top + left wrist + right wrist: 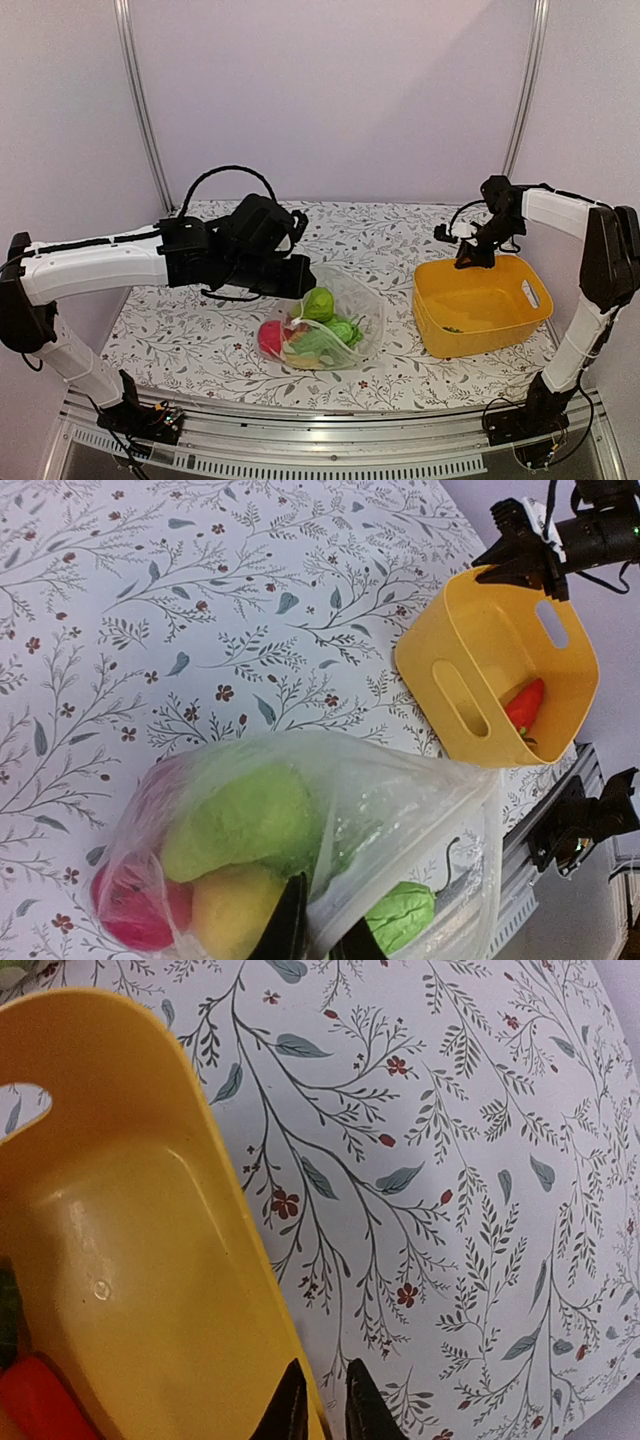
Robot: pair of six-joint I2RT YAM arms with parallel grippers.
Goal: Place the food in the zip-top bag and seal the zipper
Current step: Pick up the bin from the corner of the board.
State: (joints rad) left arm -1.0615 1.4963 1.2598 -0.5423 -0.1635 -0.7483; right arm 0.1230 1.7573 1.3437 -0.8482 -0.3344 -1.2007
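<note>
Bag [352, 300] lies on the table [190, 335], left of centre. Its long axis runs near-left to far-right. The filled end points near-left. The slack clear end reaches toward the tub [500, 325], close to it but apart.

In the bag: green ball [318, 303] uppermost, red ball [270, 338] at the near-left end, yellow ball [235, 905] beside it, leafy greens [342, 330] toward the right. Zipper not resolvable; cannot tell whether the mouth is sealed.

Carrot [525, 708] is in the tub, leaning on the wall, long axis tilted, one end up toward the rim. The carrot's green top [452, 328] lies on the tub floor.

Left arm: stretched from the left edge toward centre, roughly level, wrist over the bag's far-left edge. Left gripper [322, 938]: fingers [290, 930] nearly together, pinching bag film.

Right arm: upper link rises at the right edge, forearm reaches left and down to the tub's far-left corner. Right gripper [320, 1410]: fingers [290, 1405] astride the tub rim, one inside and one outside, gap narrow, clamped on the wall.
</note>
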